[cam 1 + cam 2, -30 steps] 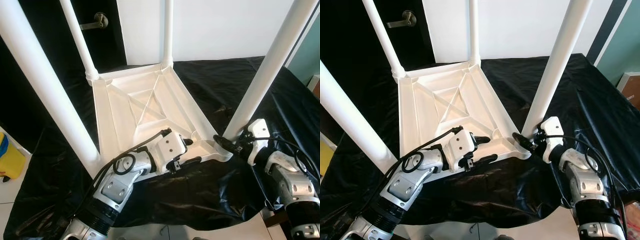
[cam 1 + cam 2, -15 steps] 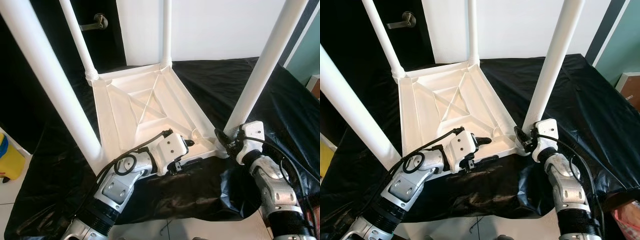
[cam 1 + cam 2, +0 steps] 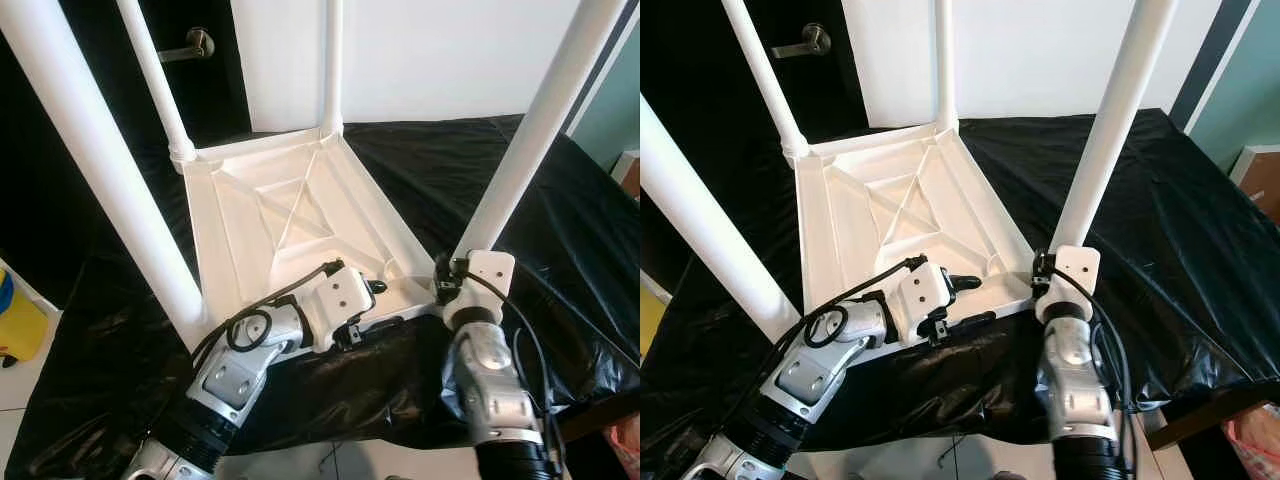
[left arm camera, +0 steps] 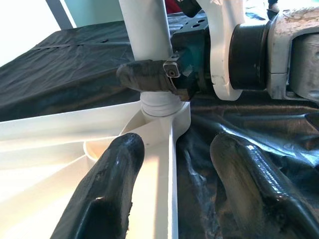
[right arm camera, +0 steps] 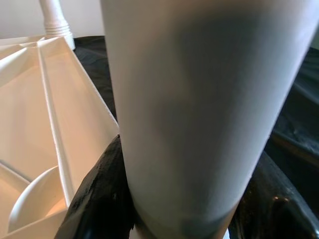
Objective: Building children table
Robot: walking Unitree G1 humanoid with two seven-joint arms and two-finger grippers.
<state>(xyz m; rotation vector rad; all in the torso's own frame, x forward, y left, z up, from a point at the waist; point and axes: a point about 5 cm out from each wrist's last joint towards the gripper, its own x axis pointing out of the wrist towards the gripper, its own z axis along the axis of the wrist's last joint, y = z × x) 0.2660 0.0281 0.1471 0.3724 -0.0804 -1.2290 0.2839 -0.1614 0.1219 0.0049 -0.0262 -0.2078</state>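
The upside-down white plastic table [image 3: 290,230] is sat on the black sheet [image 3: 560,230], its near edge straddled by the spread-open left gripper [image 3: 368,306] while its near-right leg [image 3: 1110,130] is clamped low by the right gripper [image 4: 149,74], and it's probably light, stiff and a bit slick, so low by the socket seems best.

1 upturned table, 4 legs, 2 grippers.
1 white tabletop [image 3: 290,215] with 4 white legs [image 3: 520,140]; 2 grippers: left gripper [image 3: 368,305], right gripper [image 3: 446,282]; 1 black sheet [image 3: 440,170]; 1 door handle [image 3: 190,44] at 11 o'clock.
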